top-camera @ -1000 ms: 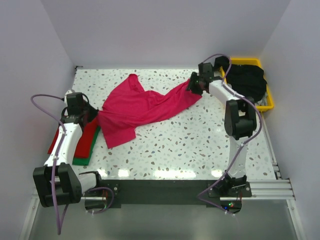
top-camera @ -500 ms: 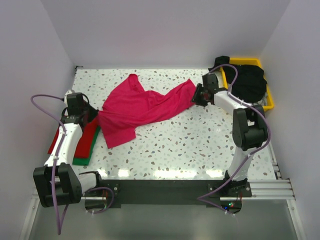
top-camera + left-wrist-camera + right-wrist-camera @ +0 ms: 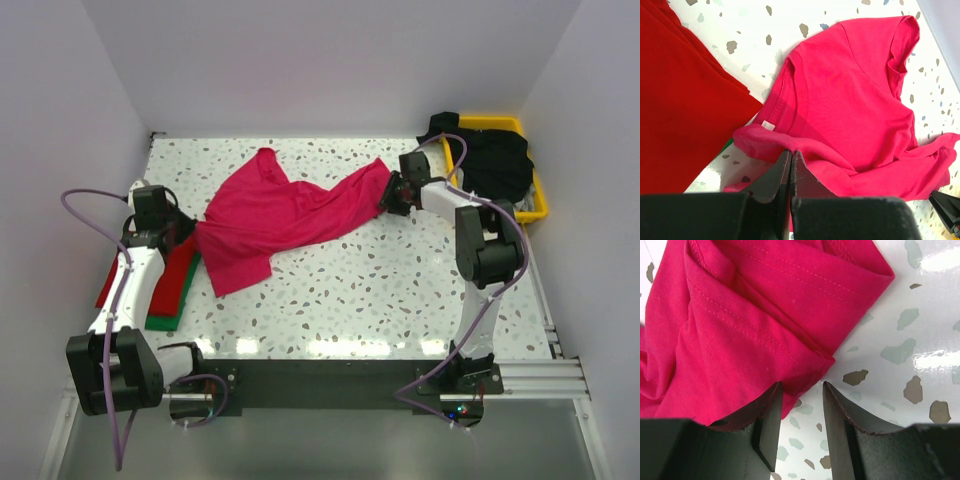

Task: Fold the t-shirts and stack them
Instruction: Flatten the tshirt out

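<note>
Magenta-pink cloth takes up the middle of the speckled tabletop [image 3: 400, 290]: the magenta-pink t-shirt [image 3: 280, 215] lies unfolded and rumpled in a long band from the left side toward the far right. One bunched part points at the far wall, and a loose flap hangs toward the near edge.

The left jaws are closed on a pinched fold of the shirt at its left end. In the left wrist view the fold sits just below the collar and its small white neck label [image 3: 767, 126]. The right jaws are open at the shirt's right end. In the right wrist view the hemmed corner [image 3: 822, 362] lies at the mouth of the gap, one finger over the cloth and the other over bare tabletop.

Beside the left jaws, the red t-shirt [image 3: 178, 275] lies folded along the left edge of the tabletop. It rests on the green t-shirt [image 3: 165, 323], whose near edge shows beneath it. The magenta shirt's left end touches the red fold.

At the far right corner the yellow tray [image 3: 541, 207] stands against the right wall, with black t-shirts [image 3: 495, 165] heaped in it and spilling over its left rim.

Bare tabletop runs wide along the near side, from the hanging flap across to the right arm [image 3: 480, 240]. A narrower bare strip lies between the shirt and the far wall. Walls close in the left, far and right sides.
</note>
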You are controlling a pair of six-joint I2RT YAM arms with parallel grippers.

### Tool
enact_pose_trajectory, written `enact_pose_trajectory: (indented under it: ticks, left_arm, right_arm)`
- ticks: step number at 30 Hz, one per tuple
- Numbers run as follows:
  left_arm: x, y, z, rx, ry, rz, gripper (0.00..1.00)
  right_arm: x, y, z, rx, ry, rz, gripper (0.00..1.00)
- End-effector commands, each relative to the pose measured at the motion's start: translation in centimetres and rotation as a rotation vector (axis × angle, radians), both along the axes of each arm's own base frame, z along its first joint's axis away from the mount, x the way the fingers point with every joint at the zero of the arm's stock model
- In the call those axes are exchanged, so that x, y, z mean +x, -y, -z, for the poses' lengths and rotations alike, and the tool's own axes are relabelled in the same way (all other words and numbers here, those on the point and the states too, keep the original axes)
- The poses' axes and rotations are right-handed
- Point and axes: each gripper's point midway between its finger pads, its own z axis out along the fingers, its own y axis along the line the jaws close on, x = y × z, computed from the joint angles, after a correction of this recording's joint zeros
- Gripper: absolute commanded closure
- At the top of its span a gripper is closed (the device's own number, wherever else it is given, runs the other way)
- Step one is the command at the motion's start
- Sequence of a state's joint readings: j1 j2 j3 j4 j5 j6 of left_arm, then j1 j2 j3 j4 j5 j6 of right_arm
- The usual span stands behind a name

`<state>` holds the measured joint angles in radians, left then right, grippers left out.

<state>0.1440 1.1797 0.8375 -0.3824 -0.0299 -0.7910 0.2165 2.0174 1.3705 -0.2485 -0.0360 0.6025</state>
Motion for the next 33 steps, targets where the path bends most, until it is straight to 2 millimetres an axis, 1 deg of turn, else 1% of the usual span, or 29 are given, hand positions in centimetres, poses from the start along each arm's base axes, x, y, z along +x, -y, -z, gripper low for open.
enact_pose_trajectory:
  ticks: [1, 6, 9, 10, 13, 14, 16, 17, 20, 21, 24, 25, 27, 28, 31, 32, 33]
  left_arm:
    - [0.7, -0.9, -1.5, 0.035, 0.063, -0.012, 1.00]
    - [0.7, -0.9, -1.4, 0.032, 0.062, -0.010, 1.00]
    - [0.7, -0.9, -1.3, 0.032, 0.060, -0.010, 1.00]
    - [0.7, -0.9, -1.4, 0.032, 0.060, -0.011, 1.00]
    - [0.7, -0.9, -1.3, 0.031, 0.060, -0.009, 1.00]
    - [0.7, -0.9, -1.3, 0.031, 0.060, -0.010, 1.00]
    - [0.7, -0.9, -1.4, 0.031, 0.062, -0.009, 1.00]
    - [0.7, -0.9, -1.4, 0.030, 0.061, -0.010, 1.00]
    - [0.7, -0.9, -1.4, 0.031, 0.060, -0.009, 1.00]
    - [0.7, -0.9, -1.5, 0.033, 0.061, -0.009, 1.00]
    - [0.6, -0.8, -1.5, 0.032, 0.062, -0.008, 1.00]
    - [0.6, -0.8, -1.6, 0.033, 0.065, -0.008, 1.00]
    - [0.5, -0.8, -1.6, 0.032, 0.065, -0.009, 1.00]
    - [0.4, -0.8, -1.8, 0.033, 0.068, -0.008, 1.00]
    - [0.2, -0.8, -2.0, 0.033, 0.072, -0.009, 1.00]
    - [0.0, -0.8, -2.0, 0.033, 0.071, -0.009, 1.00]
    - [0.0, -0.8, -2.3, 0.035, 0.080, -0.010, 1.00]
  right_arm:
    - [2.5, 0.0, -1.9, 0.019, 0.083, 0.038, 0.58]
    - [2.9, 0.4, -1.5, 0.017, 0.082, 0.051, 0.58]
    - [2.9, 0.6, -1.1, 0.019, 0.076, 0.059, 0.60]
    - [2.9, 0.8, -1.1, 0.018, 0.077, 0.065, 0.65]
    - [3.0, 0.9, -1.1, 0.021, 0.076, 0.068, 0.72]
    - [3.0, 1.0, -1.1, 0.020, 0.076, 0.067, 0.76]
    - [3.0, 1.1, -1.2, 0.022, 0.077, 0.072, 0.81]
    - [3.0, 1.2, -1.2, 0.023, 0.077, 0.072, 0.86]
    - [2.8, 1.3, -1.9, 0.026, 0.084, 0.070, 0.92]
    - [2.6, 1.4, -2.7, 0.026, 0.094, 0.069, 0.94]
    - [2.1, 1.9, -3.6, 0.012, 0.094, 0.067, 0.94]
    - [1.9, 2.0, -4.5, 0.010, 0.108, 0.063, 0.94]
    - [1.4, 2.3, -5.1, 0.009, 0.110, 0.063, 0.94]
    - [1.1, 2.5, -5.7, 0.008, 0.120, 0.060, 0.94]
    - [0.1, 3.0, -6.1, -0.001, 0.116, 0.061, 0.96]
    - [-0.2, 3.1, -7.1, 0.001, 0.129, 0.059, 0.96]
    - [-0.5, 3.2, -7.3, -0.001, 0.130, 0.060, 0.97]
